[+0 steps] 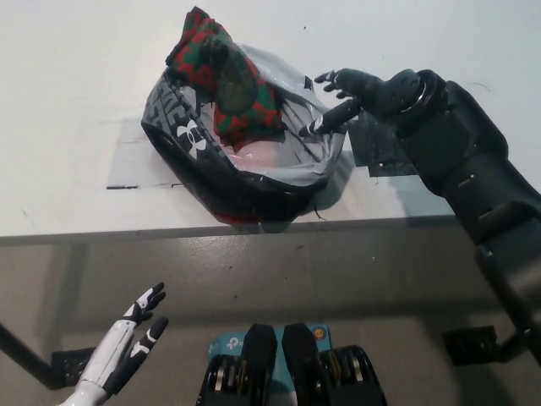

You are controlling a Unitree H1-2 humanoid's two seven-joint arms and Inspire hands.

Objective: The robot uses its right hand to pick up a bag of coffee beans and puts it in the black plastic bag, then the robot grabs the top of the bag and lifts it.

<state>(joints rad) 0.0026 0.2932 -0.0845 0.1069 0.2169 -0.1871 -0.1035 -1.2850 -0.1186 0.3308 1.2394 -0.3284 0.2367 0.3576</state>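
White table (76, 101) with black tape patch (380, 152), grey floor (355, 279) below

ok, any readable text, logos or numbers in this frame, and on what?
Black plastic bag: white Under Armour logo on its side, no letters; the grey repeating print beside it is too blurred to read.
Teal box at bottom middle: small white TP-Link logo.
Coffee bean bag: no legible text.
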